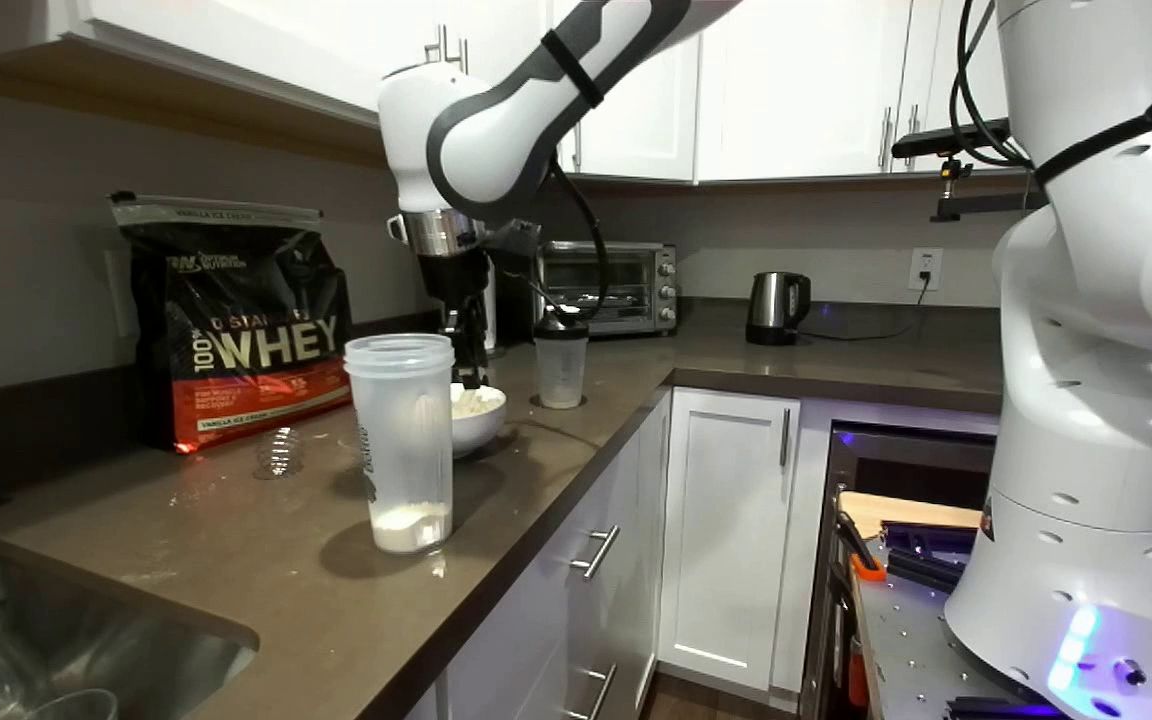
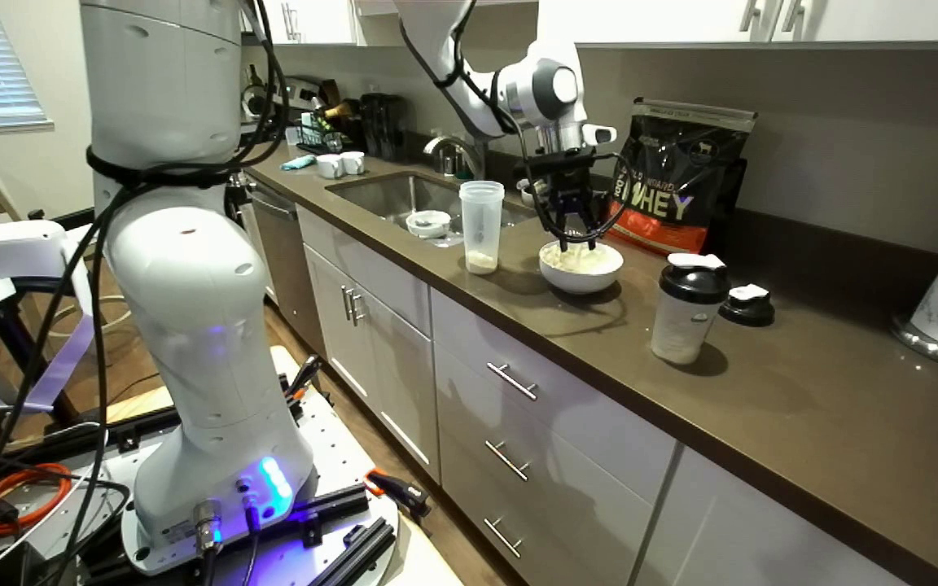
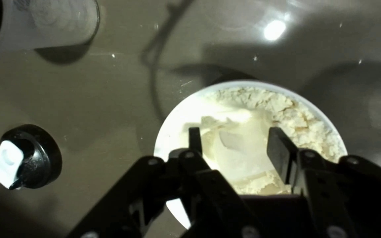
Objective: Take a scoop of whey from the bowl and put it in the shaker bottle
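Observation:
The white bowl (image 1: 476, 434) stands on the counter and shows in both exterior views (image 2: 581, 283) and in the wrist view (image 3: 168, 135). Pale whey (image 3: 298, 124) lies in it. In the wrist view a pale translucent scoop (image 3: 240, 155) rests in the whey; its edges blend into the powder. My gripper (image 3: 234, 132) points down over the bowl. Its fingers are apart, one on each side of the scoop, with no clear contact. The tall frosted shaker bottle (image 1: 399, 430) stands upright and open beside the bowl, also in an exterior view (image 2: 482, 220), with some powder at its bottom.
A black-lidded cup (image 2: 683, 321) and a loose black lid (image 2: 750, 309) stand on the counter beyond the bowl. The WHEY bag (image 1: 246, 340) stands against the wall. A wire ball (image 1: 280, 455) lies before it. The sink (image 1: 186, 610) is beyond the bottle.

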`<move>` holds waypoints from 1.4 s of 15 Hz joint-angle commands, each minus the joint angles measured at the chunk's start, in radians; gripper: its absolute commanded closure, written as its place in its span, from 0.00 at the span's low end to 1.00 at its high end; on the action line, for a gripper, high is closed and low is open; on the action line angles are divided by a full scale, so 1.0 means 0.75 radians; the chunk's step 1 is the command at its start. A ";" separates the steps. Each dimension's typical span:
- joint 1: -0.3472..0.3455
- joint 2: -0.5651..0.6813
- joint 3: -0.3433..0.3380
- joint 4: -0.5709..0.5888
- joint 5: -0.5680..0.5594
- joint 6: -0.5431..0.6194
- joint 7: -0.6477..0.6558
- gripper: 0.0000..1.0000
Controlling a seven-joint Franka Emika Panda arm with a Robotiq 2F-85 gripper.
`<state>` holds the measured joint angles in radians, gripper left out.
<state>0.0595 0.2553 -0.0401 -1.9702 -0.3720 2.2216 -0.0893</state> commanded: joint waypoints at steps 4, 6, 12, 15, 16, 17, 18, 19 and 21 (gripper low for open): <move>-0.037 0.019 0.029 0.038 0.028 -0.043 -0.184 0.41; -0.041 0.026 0.033 0.041 0.042 -0.044 -0.223 0.54; -0.047 0.058 0.039 0.077 0.057 -0.061 -0.310 0.56; -0.050 0.083 0.044 0.112 0.049 -0.084 -0.335 0.57; -0.049 0.093 0.046 0.124 0.046 -0.091 -0.342 0.66; -0.049 0.101 0.048 0.135 0.045 -0.097 -0.348 0.65; -0.048 0.108 0.051 0.143 0.044 -0.102 -0.355 0.68; -0.048 0.116 0.053 0.150 0.043 -0.105 -0.360 0.74; -0.045 0.127 0.056 0.160 0.036 -0.118 -0.362 0.88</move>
<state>0.0421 0.3286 -0.0162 -1.8889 -0.3605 2.1738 -0.3153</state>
